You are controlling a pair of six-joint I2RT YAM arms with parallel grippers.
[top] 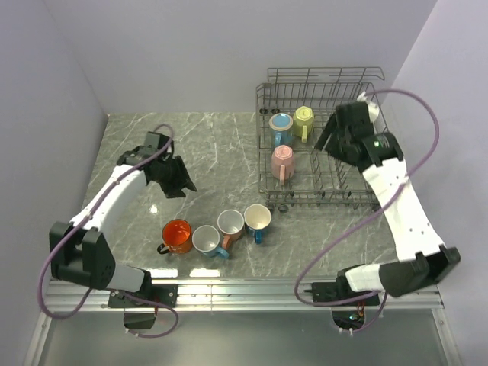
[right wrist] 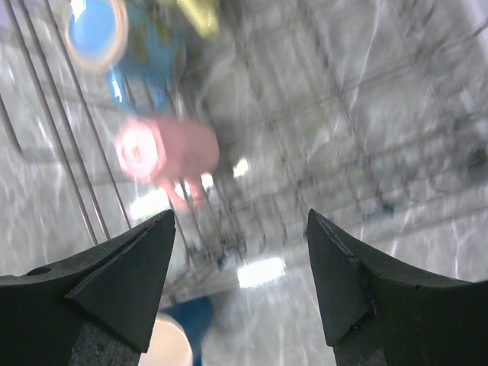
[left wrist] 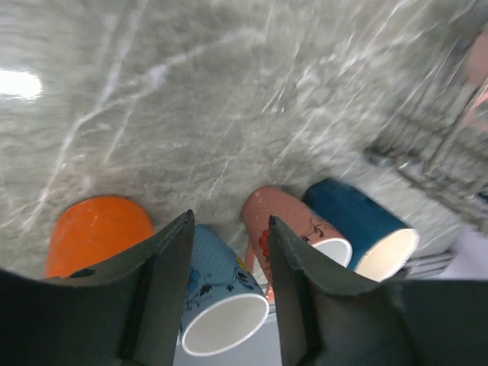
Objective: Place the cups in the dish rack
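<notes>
Four cups stand in a row at the desk's point(top: 221, 152) front, probably staged for pickup: orange cup point(top: 177, 236), light blue cup point(top: 206, 240), salmon cup point(top: 230, 223), dark blue cup point(top: 257, 219). The left jaws hang behind them, partly parted and empty. Three cups sit among the dish rack's point(top: 328, 201) tines. The right jaws hover over its bare side, spread wide, holding nothing.

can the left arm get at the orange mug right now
Probably yes: the orange mug stands at the left end of the row of mugs, nothing over it, and the left fingers hang open close by.
</notes>
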